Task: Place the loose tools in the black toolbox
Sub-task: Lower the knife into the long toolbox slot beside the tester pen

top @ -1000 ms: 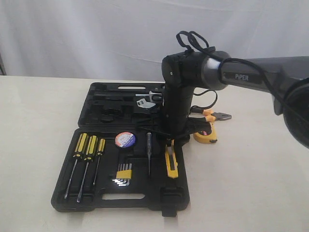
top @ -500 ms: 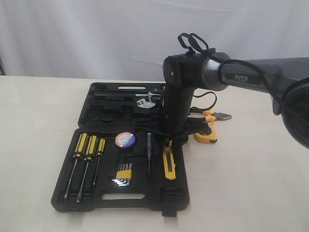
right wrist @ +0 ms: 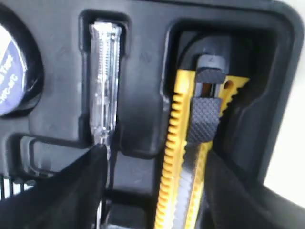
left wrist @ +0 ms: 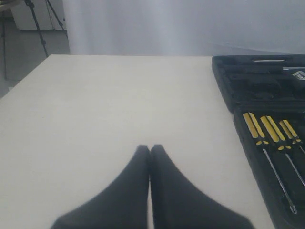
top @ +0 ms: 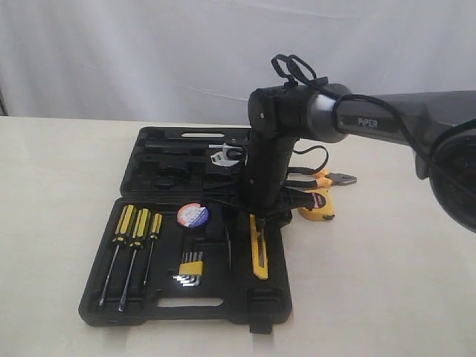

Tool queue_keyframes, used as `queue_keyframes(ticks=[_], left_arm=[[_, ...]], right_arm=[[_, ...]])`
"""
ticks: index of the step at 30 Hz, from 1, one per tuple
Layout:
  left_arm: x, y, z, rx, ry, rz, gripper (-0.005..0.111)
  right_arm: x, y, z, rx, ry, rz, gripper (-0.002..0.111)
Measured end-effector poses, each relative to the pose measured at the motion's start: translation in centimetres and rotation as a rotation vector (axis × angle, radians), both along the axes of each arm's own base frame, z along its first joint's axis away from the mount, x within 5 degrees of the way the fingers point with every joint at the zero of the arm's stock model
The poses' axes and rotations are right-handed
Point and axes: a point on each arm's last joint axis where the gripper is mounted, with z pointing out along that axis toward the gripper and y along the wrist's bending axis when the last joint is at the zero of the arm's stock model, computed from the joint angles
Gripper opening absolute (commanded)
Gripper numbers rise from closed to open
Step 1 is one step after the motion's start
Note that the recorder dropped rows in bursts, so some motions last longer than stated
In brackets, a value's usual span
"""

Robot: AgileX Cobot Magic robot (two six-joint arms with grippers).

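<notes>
Yellow-and-black utility knife (right wrist: 183,143) is lying in its long recess at the right end of the near half of the big black moulded plastic toolbox (top: 245,305). My right gripper (right wrist: 156,155) hangs right over it, jaws apart, one finger on each side, not clamped on it. A clear-handled tester screwdriver (right wrist: 105,81) sits in the next slot over. Black tape roll with the red-white-blue label (top: 193,215) is in its round recess. Round yellow tape measure (top: 316,204) and black-and-orange-handled pliers (top: 327,178) are on the pale tabletop (top: 387,282), just beside the case's right edge, partly behind my arm. My left gripper (left wrist: 149,149) has its jaws pressed together, holding nothing, over the table left of the case.
</notes>
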Motion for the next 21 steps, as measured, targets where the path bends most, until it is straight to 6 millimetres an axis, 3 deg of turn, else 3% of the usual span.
queue_keyframes(ticks=[8,13,15,21], left_arm=[[0.0,0.0,0.0,0.0,0.0,0.0,0.0],[0.0,0.0,0.0,0.0,0.0,0.0,0.0],[0.0,0.0,0.0,0.0,0.0,0.0,0.0],[0.0,0.0,0.0,0.0,0.0,0.0,0.0]], right_arm=[[-0.1,0.0,0.6,-0.004,-0.007,0.005,0.057],[-0.5,-0.5,3.8,-0.055,-0.059,0.03,0.023],[-0.9,-0.8,5.1,-0.08,-0.071,0.066,0.0],[-2.1,-0.5,5.6,-0.05,0.013,0.202,0.0]])
